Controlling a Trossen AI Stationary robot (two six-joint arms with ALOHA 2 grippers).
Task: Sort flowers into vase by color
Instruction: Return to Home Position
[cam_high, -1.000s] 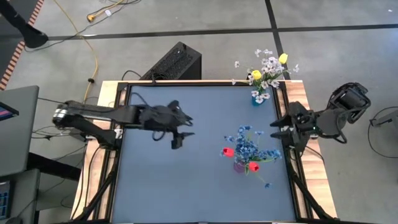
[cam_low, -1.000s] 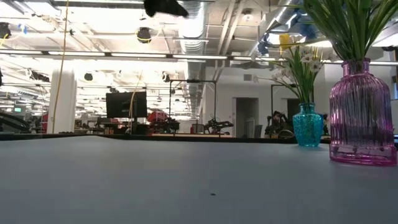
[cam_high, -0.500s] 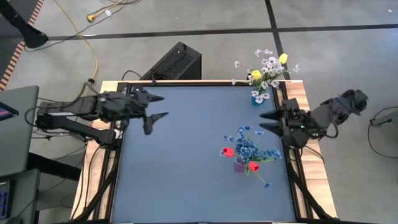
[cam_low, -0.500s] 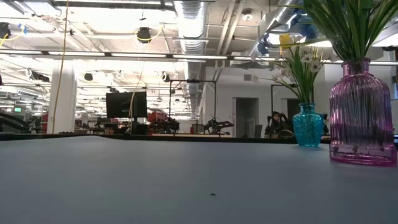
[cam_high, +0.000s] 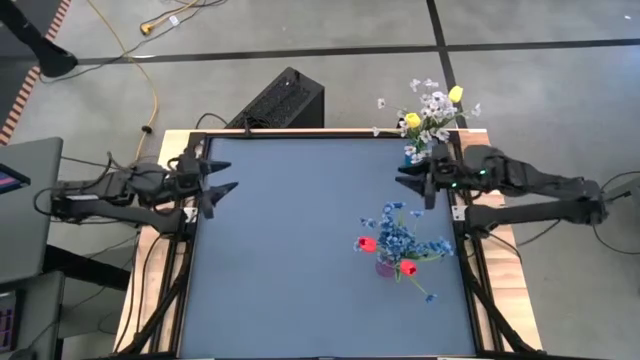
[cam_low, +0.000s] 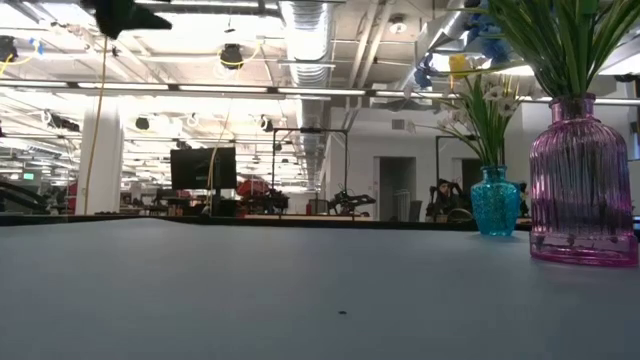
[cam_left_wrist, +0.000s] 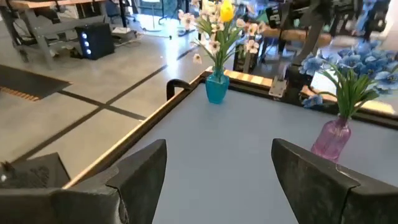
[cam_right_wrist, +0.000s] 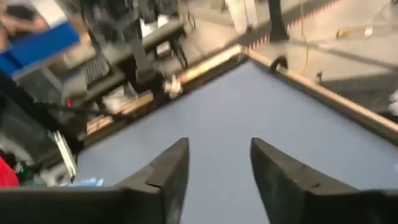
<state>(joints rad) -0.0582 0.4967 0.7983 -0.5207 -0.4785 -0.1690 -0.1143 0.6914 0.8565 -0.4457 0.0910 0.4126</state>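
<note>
Parking the arms is, in our judgement, the step in hand, since no loose stems show on the counter (cam_high: 300, 280). The left claw (cam_high: 218, 185) hangs over the counter's left edge, its fingers spread wide and holding nothing, as its own wrist view confirms. The right claw (cam_high: 408, 181) sits at the right edge, just beside the teal vase (cam_high: 414, 158); its fingers are also parted and empty.

The flowers stand in two vases. The purple vase (cam_high: 385, 266), right of centre in the high view, holds the blue flowers (cam_high: 398, 235) with the red flowers (cam_high: 366, 243) at the bunch's edges. The teal vase, in the counter's upper right corner, carries the white flowers (cam_high: 432, 108) and the yellow flowers (cam_high: 411, 120).

We reckon the next move calls for folding each arm to its rest. The right one needs care to swing clear of the teal vase so close by.

Some things we cannot settle. In the low view the nearer bunch is cut off by the top of the frame, so only stems and leaves show above the purple vase. The left claw is just a dark shape in that view's upper left. A small blue speck below and right of the purple vase may be a drooping sprig or a fallen bit. The right wrist view is smeared.
</note>
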